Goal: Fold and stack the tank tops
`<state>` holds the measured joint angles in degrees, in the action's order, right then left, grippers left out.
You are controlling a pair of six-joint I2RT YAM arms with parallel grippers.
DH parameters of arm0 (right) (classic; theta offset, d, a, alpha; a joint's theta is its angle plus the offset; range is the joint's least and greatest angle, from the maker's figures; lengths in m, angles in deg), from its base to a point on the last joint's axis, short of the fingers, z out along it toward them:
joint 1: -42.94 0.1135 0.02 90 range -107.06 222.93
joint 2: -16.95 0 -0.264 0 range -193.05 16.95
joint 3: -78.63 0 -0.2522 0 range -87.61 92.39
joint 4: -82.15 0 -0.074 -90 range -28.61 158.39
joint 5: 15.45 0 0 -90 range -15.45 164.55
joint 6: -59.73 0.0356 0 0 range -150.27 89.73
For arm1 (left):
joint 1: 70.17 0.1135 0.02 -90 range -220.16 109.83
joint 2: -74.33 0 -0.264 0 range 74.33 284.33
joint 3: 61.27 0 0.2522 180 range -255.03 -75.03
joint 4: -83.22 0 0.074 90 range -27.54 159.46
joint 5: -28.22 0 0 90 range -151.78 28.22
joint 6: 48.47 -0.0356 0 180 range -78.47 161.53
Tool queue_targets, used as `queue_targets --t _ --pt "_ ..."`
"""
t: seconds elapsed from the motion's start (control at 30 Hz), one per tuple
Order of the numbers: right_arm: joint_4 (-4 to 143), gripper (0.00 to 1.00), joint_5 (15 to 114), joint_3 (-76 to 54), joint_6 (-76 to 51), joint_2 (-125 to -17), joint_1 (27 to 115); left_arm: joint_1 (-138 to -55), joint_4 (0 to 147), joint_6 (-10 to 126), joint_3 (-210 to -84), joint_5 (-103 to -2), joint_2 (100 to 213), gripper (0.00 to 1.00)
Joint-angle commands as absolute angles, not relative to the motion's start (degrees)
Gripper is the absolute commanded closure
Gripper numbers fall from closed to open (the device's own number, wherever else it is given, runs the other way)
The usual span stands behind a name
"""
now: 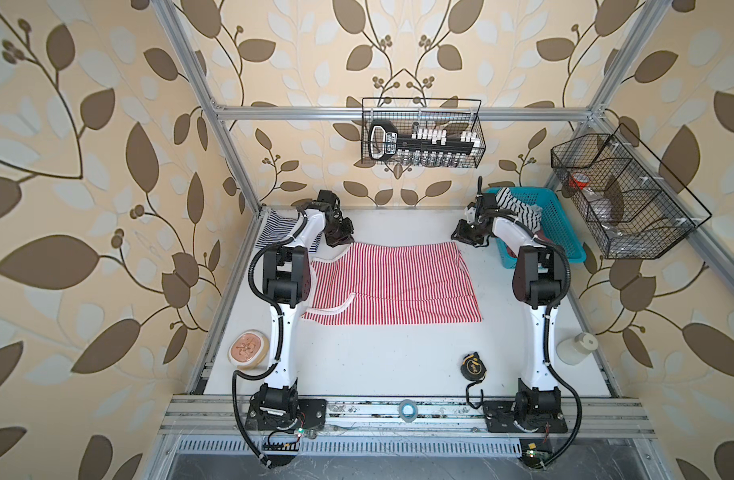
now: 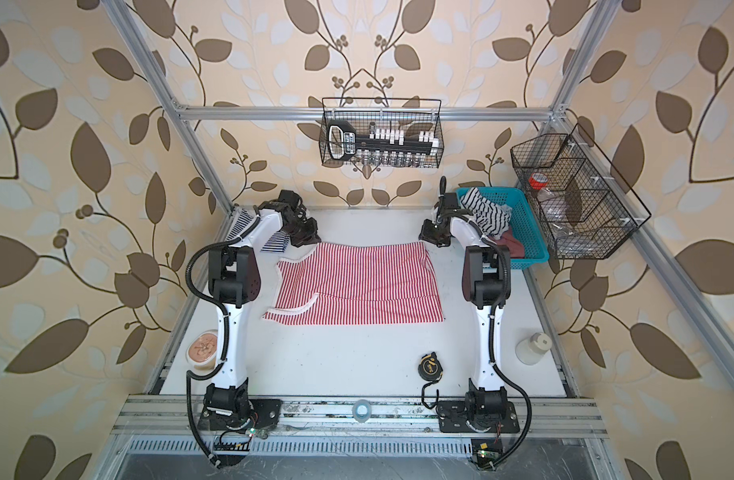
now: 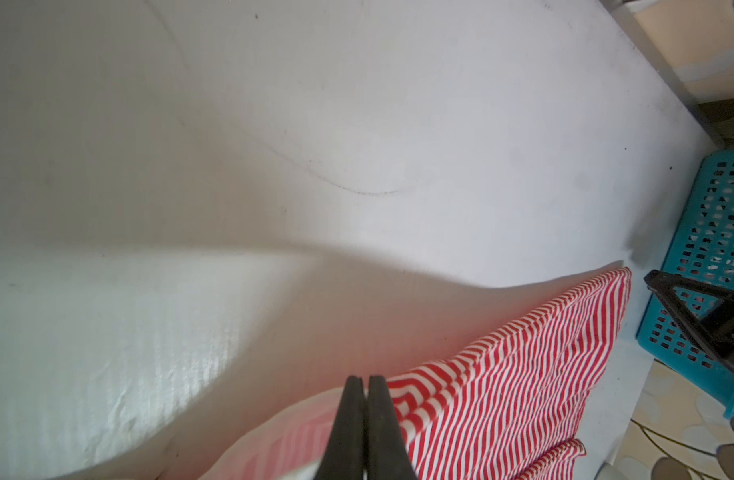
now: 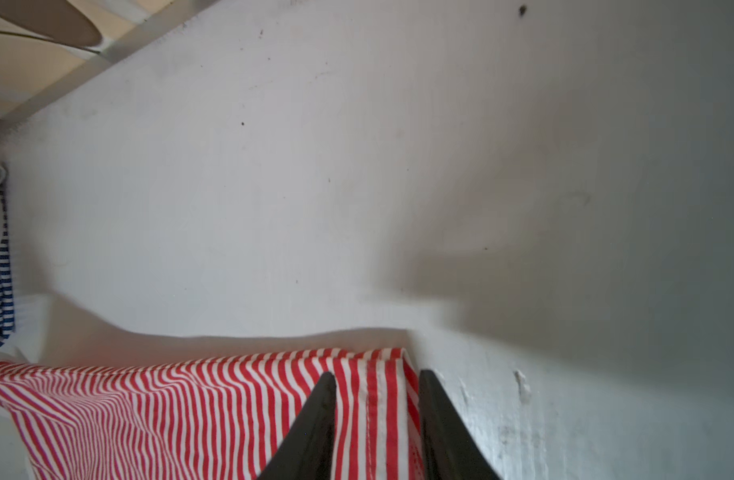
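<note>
You had the red-and-white striped cloth tank top (image 1: 392, 282) part-folded mid-desk (image 1: 357, 357), your left hand (image 3: 365, 379) pinched shut on its far corner and your right hand (image 4: 377, 376) parted astride the other, while the navy-and-white striped tank top (image 1: 276, 227) lay far-left, with stacking not yet done.

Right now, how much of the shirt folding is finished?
Done: the red-and-white tank top lies spread on the table, and the navy-and-white tank top sits in the far left corner, partly hidden. In hand: the left gripper pinches the red top's far edge; the right gripper stands open at its far corner. Left: finishing the folds and stacking both.
</note>
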<state>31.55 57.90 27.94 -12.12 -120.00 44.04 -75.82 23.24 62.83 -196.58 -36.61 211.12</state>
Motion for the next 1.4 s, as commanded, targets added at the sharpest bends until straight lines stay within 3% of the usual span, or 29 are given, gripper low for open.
queue_targets --t 0.0,0.5,0.83,0.93,1.37 --pt "28.3 0.66 61.1 31.1 -13.9 -121.9 44.6 -75.9 23.2 61.8 -196.8 -35.2 208.2 1.0" --pt "22.6 0.67 63.3 37.8 -14.6 -127.4 45.5 -75.9 22.9 61.7 -197.1 -34.9 208.7 1.0" --pt "22.6 0.88 61.0 37.5 -14.4 -128.2 45.8 -75.9 22.5 61.6 -197.0 -34.9 208.8 1.0" --pt "22.8 1.0 60.8 37.0 -14.3 -127.6 45.5 -75.9 22.6 61.5 -197.1 -34.9 208.8 1.0" --pt "32.6 1.0 55.5 24.3 -12.9 -113.2 43.2 -75.9 22.2 61.2 -197.6 -35.6 206.5 1.0"
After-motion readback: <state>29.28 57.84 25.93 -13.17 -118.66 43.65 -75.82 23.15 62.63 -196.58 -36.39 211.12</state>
